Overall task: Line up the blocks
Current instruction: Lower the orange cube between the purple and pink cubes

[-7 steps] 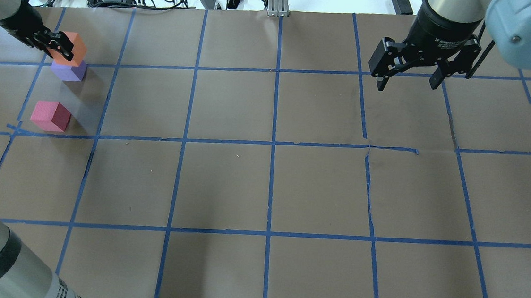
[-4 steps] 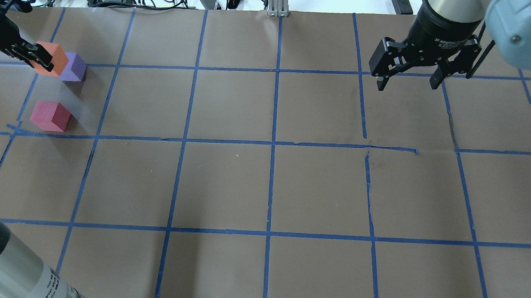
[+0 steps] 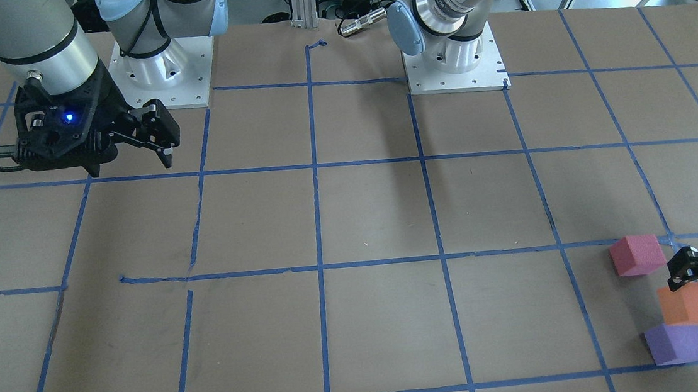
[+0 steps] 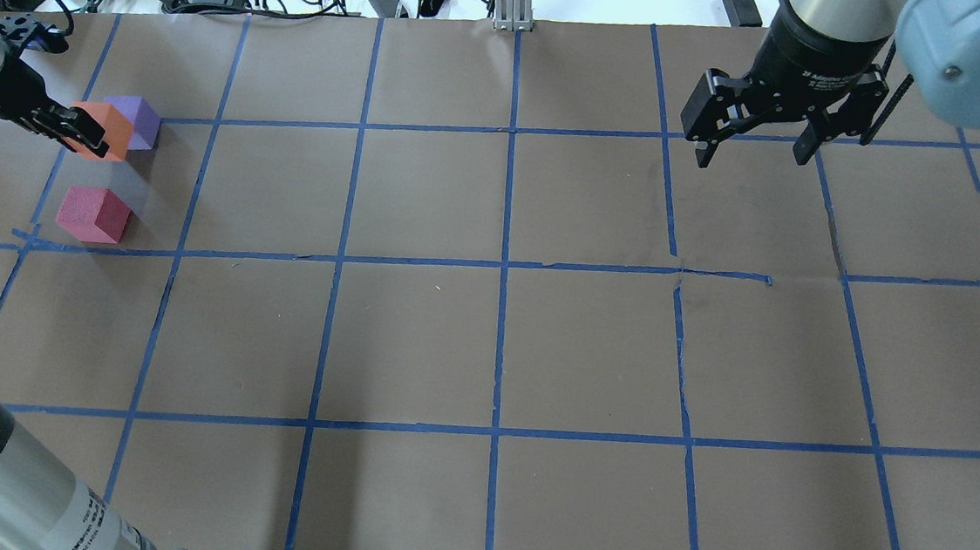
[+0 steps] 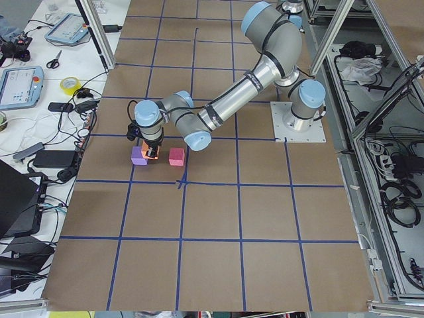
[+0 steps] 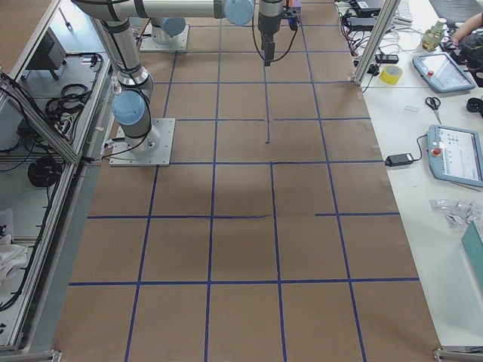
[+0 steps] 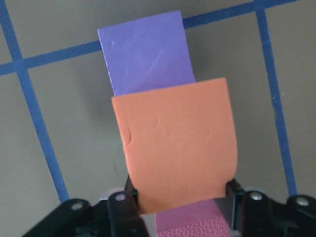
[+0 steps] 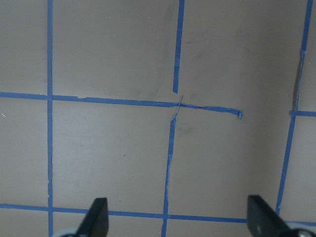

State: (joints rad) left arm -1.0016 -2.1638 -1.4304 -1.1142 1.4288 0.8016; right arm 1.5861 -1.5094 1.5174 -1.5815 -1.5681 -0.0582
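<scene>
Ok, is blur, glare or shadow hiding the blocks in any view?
Left wrist view: the orange block looms large, its edges bowed, and covers part of the purple block. Overhead view: sharp, no glare, a faint shadow beside the pinkish-red block. Exterior left view: the blocks are tiny.

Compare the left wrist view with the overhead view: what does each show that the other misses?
Left wrist only: a close-up of the left gripper closed on the orange block from both sides. Overhead only: the right gripper, open above the table far from the blocks, and the whole pinkish-red block, standing apart from the other two. Both: the orange block overlapping the purple block.
</scene>
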